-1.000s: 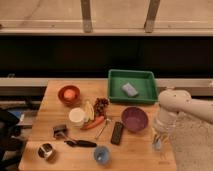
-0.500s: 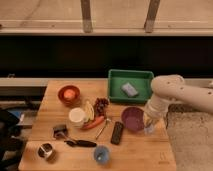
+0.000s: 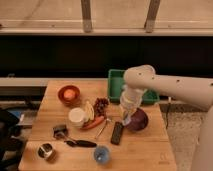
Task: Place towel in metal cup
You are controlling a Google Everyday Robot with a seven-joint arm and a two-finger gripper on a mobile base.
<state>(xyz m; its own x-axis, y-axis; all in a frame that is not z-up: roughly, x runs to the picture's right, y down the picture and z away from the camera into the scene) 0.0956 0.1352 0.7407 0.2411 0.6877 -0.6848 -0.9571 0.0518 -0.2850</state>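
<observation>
The metal cup (image 3: pixel 46 151) stands at the front left corner of the wooden table (image 3: pixel 150 155). My gripper (image 3: pixel 126 119) hangs from the white arm (image 3: pixel 165 86) just left of the purple bowl (image 3: pixel 139 120), well above the table's right half. A small bluish bit shows at the gripper's tip; I cannot tell what it is. The green bin (image 3: pixel 116 82) sits at the back right, and the arm now hides the grey towel that lay in it.
An orange bowl (image 3: pixel 69 93), white cup (image 3: pixel 76 116), banana (image 3: pixel 90 110), grapes (image 3: pixel 101 105) and carrot (image 3: pixel 95 122) crowd the middle. A black remote (image 3: pixel 117 133), dark utensil (image 3: pixel 80 143), small dark cup (image 3: pixel 60 131) and blue cup (image 3: pixel 102 155) lie toward the front.
The arm has swung left from the table's right edge to in front of the green bin, bringing the gripper to the purple bowl's left side.
</observation>
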